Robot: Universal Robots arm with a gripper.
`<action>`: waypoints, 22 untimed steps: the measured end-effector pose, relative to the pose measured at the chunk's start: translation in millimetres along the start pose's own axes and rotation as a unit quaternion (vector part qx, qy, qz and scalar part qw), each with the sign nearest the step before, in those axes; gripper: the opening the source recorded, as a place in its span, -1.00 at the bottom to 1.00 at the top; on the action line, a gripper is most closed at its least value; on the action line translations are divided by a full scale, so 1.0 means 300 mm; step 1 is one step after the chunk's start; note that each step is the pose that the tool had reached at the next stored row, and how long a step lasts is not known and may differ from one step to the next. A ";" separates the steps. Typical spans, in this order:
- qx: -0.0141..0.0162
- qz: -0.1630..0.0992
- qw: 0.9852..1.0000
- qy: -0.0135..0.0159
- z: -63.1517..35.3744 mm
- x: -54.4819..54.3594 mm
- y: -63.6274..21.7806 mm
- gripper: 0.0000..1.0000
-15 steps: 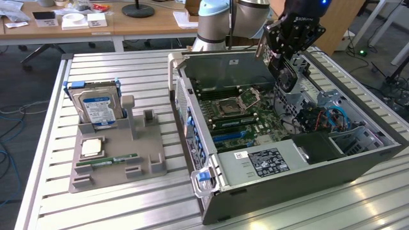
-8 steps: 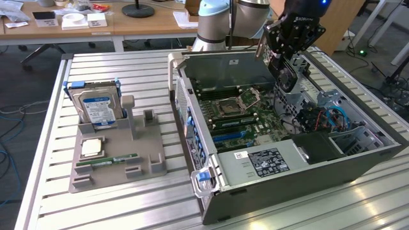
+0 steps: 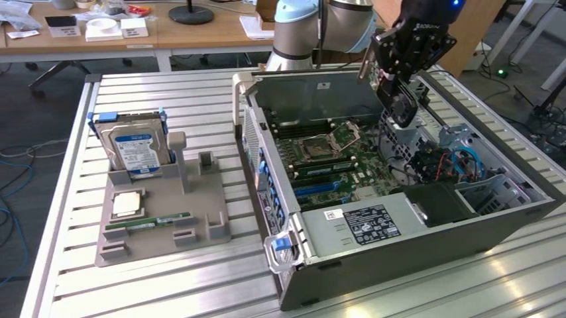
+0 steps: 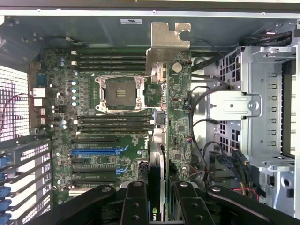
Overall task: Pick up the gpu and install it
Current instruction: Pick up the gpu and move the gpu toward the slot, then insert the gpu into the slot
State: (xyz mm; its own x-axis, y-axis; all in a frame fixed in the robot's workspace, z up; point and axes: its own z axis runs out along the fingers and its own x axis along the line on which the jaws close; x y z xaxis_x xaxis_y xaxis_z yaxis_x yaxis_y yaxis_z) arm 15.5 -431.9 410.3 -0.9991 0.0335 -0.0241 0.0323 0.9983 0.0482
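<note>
My gripper [image 3: 398,78] hangs over the open computer case [image 3: 389,255], shut on the gpu [image 3: 401,101]. The card is held on edge with its round fan showing. In the wrist view the gpu [image 4: 177,117] runs away from my gripper [image 4: 158,190], clamped between the two black fingers [image 4: 135,201]. Its green board side shows, and its silver bracket [image 4: 166,44] is at the far end. It hovers above the motherboard [image 4: 108,131], beside the CPU socket [image 4: 119,92] and clear of the blue slot [image 4: 96,151].
A drive cage [image 4: 262,108] with cables stands on one side of the card. On the exterior view's left a grey fixture [image 3: 168,199] holds a blue-labelled hard drive [image 3: 134,147], a CPU [image 3: 126,204] and a green RAM stick [image 3: 146,222].
</note>
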 end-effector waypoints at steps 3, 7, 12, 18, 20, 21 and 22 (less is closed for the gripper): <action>0.000 0.000 1.000 0.000 0.000 -0.015 0.000 -0.47; 0.000 0.000 1.000 0.000 0.000 -0.026 0.001 -0.47; 0.000 0.000 1.000 0.000 0.000 -0.026 0.001 -0.47; 0.000 0.000 1.000 0.000 0.000 -0.026 0.001 -0.47; 0.000 -0.002 1.000 0.000 0.000 -0.026 0.001 -0.47; 0.000 -0.003 1.000 0.000 0.001 -0.025 0.001 -0.47; 0.000 -0.004 1.000 0.000 0.001 -0.025 0.001 -0.47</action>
State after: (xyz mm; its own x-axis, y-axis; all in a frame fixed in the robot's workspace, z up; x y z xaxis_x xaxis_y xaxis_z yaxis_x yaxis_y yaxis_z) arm 23.1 -432.0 410.3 -0.9994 0.0259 -0.0241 0.0247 0.9985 0.0480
